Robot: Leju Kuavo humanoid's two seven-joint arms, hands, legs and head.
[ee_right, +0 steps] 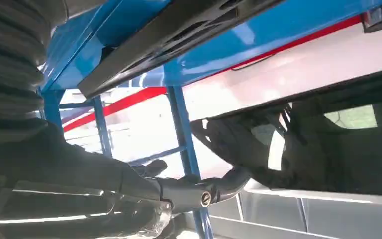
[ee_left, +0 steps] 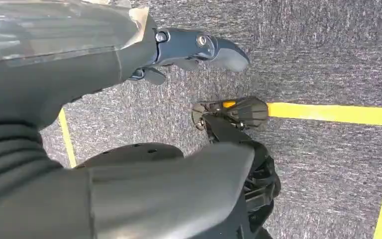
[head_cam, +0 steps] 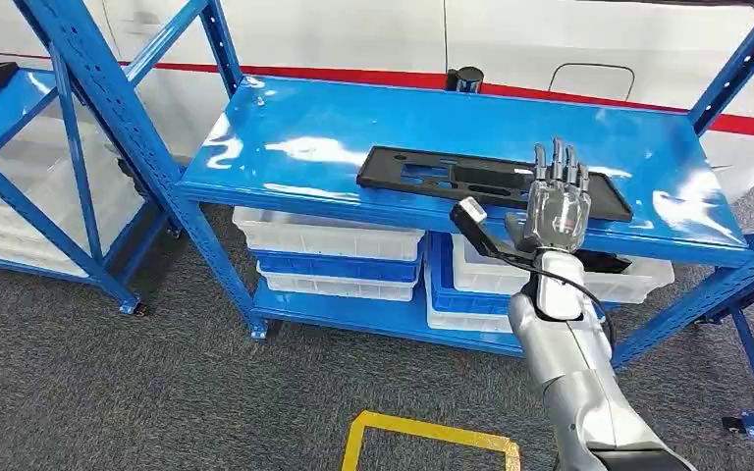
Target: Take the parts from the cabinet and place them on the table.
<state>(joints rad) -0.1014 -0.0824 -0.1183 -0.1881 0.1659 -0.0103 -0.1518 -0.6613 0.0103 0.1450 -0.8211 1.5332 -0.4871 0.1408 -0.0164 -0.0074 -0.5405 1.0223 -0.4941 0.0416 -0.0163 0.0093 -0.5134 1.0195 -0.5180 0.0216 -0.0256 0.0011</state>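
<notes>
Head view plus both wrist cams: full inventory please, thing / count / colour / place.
Flat part: 1, black, long panel with cut-outs, lying on the top shelf near its front edge.
Shelving rack: 1, blue, in front of the robot; a second blue rack at far left.
Bins: several, white and blue, stacked on the lower shelf.
Cylinder: 1, dark, behind the rack's back edge.
Floor tape: yellow outline on grey carpet.
Wall stripe: red, on the white wall behind.
Right robot hand: 1, silver and dark, fingers spread at the part's right end, holding nothing.
Left robot hand: 1, dark, hanging above the carpet, holding nothing.
</notes>
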